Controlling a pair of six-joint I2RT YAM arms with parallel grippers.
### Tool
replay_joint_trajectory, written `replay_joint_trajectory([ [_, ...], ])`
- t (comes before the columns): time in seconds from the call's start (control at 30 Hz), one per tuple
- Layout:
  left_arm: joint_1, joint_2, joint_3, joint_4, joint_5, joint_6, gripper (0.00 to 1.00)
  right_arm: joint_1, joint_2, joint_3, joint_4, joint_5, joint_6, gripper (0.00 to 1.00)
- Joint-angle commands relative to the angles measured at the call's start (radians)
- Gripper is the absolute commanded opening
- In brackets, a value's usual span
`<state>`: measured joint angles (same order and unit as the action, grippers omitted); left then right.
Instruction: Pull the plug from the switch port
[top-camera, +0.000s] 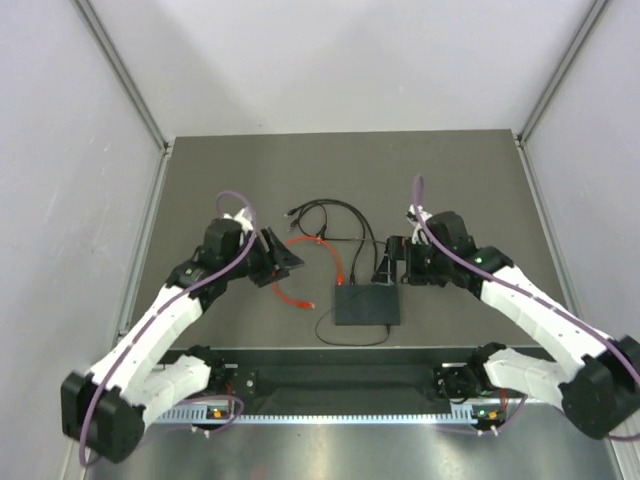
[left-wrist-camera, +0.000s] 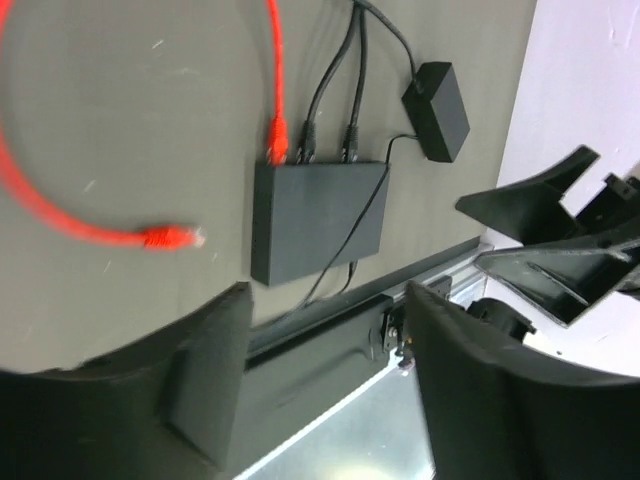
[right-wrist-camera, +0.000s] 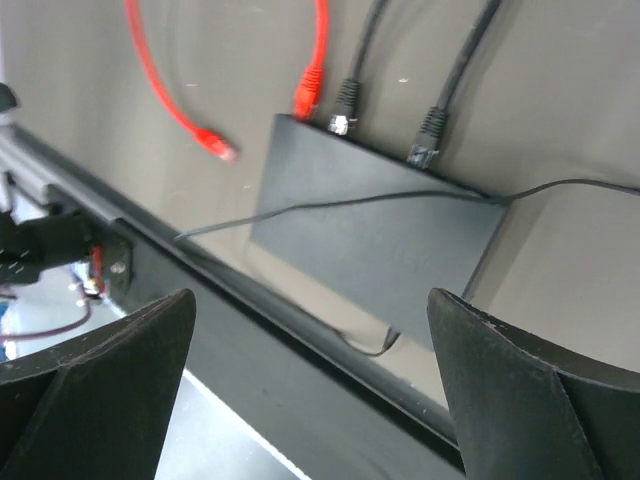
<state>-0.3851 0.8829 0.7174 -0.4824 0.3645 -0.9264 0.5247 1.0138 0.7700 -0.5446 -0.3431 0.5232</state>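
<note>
Approach stage imo; switch (top-camera: 367, 304) sits centre-front on the table (top-camera: 200, 180), red plug (right-wrist-camera: 308, 92) and black plugs (right-wrist-camera: 345, 105) seated; left gripper (left-wrist-camera: 330, 370), right gripper (right-wrist-camera: 310, 330) both spread wide, empty; next, straddle one plug squarely.

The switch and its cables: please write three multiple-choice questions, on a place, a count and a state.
1. Where is the loose red cable end relative to the switch? A) on top of it B) on the table beside it, not touching C) plugged into it
2. How many plugs sit in the switch? A) one B) three C) five
3. What state are the left gripper and right gripper in? A) both open, empty B) left shut on a cable C) right shut on a plug
Answers: 1 B, a gap of table separates them; 2 B, one red plug and two black plugs sit in a row; 3 A, each wrist view shows it spread wide, nothing held.
</note>
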Motion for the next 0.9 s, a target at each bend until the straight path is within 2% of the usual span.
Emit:
replay_joint_trajectory([
  [0.0, -0.034, 0.123, 0.036, 0.261, 0.005, 0.011, 0.62, 0.009, 0.092, 0.046, 0.109, 0.043, -0.019, 0.98],
  [0.07, -0.035, 0.216, 0.036, 0.358, 0.045, 0.005, 0.58, 0.009, 0.129, 0.045, 0.155, 0.017, -0.005, 0.93],
  [0.17, -0.037, 0.348, 0.112, 0.34, 0.096, -0.002, 0.57, 0.009, 0.196, 0.032, 0.219, -0.054, 0.03, 0.88],
  [0.3, -0.05, 0.474, 0.256, 0.165, 0.109, -0.035, 0.55, -0.003, 0.287, 0.086, 0.2, -0.163, 0.08, 0.81],
  [0.4, -0.089, 0.551, 0.382, 0.079, 0.143, -0.055, 0.56, -0.006, 0.313, 0.184, 0.101, -0.163, 0.089, 0.77],
  [0.47, -0.121, 0.631, 0.465, 0.009, 0.219, -0.048, 0.57, -0.011, 0.325, 0.248, 0.051, -0.148, 0.089, 0.75],
  [0.5, -0.13, 0.66, 0.488, -0.02, 0.25, -0.042, 0.52, -0.015, 0.344, 0.27, -0.015, -0.155, 0.084, 0.74],
  [0.53, -0.152, 0.715, 0.532, -0.06, 0.27, -0.023, 0.5, -0.022, 0.351, 0.299, -0.037, -0.161, 0.071, 0.68],
  [0.57, -0.164, 0.738, 0.553, -0.079, 0.286, -0.008, 0.49, -0.025, 0.353, 0.304, -0.054, -0.16, 0.064, 0.68],
  [0.67, -0.21, 0.824, 0.64, -0.171, 0.28, 0.069, 0.49, -0.026, 0.318, 0.273, -0.112, -0.134, 0.034, 0.67],
  [0.77, -0.233, 0.895, 0.678, -0.183, 0.283, 0.09, 0.49, -0.035, 0.267, 0.198, -0.173, -0.094, -0.002, 0.62],
  [0.87, -0.248, 0.951, 0.705, -0.206, 0.301, 0.103, 0.43, -0.038, 0.183, 0.095, -0.187, -0.074, 0.001, 0.59],
])
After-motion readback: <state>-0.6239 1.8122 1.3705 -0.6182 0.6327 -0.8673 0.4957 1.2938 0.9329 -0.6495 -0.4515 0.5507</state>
